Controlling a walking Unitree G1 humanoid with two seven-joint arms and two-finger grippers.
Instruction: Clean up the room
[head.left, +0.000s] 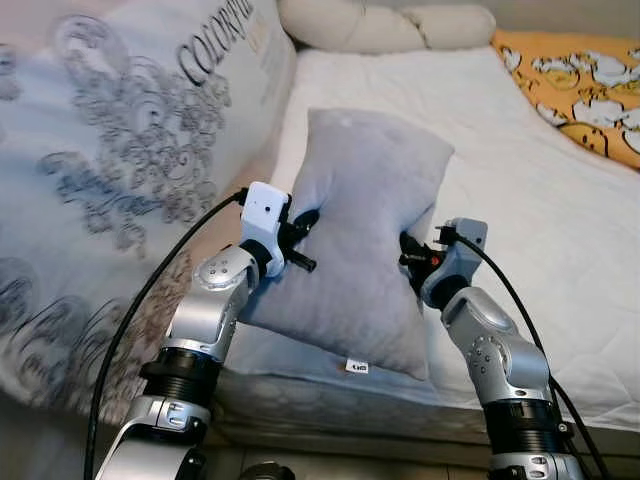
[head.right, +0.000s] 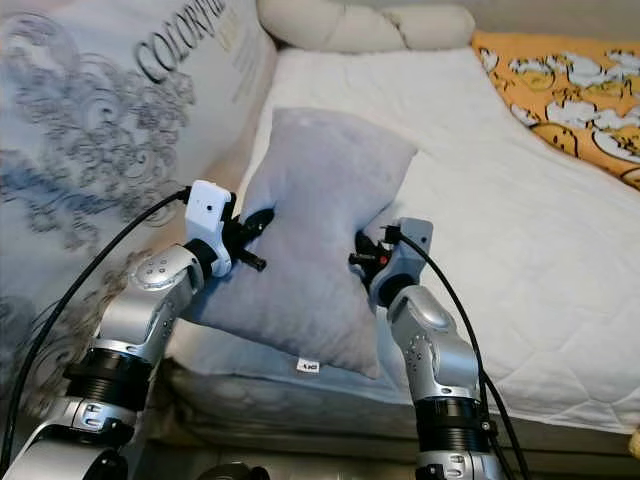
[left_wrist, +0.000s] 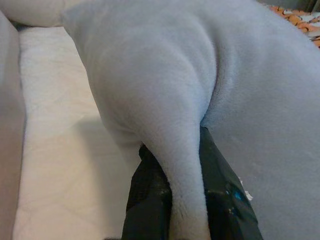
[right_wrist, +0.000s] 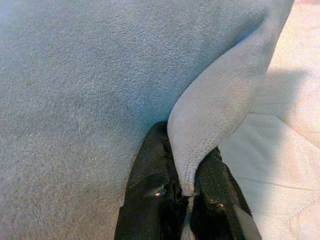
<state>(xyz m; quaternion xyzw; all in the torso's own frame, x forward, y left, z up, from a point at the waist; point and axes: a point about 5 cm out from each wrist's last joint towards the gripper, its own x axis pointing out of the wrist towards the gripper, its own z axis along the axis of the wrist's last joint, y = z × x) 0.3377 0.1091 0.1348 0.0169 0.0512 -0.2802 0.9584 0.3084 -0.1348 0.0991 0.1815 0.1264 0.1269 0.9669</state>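
White quilted bed (head.left: 560, 230) running ahead, patterned duvet (head.left: 110, 150) lying on the left. Head views: grey pillow (head.left: 365, 240) hanging over the bed's near edge, left end effector (head.left: 300, 240) and right end effector (head.left: 412, 256) pinching its opposite sides. Left wrist view: fingers (left_wrist: 150, 200) clamping a fabric fold. Right wrist view: fingers (right_wrist: 150, 185) gripping a hem. Risk: thin plush folds slipping out, pillow dropping floorward.
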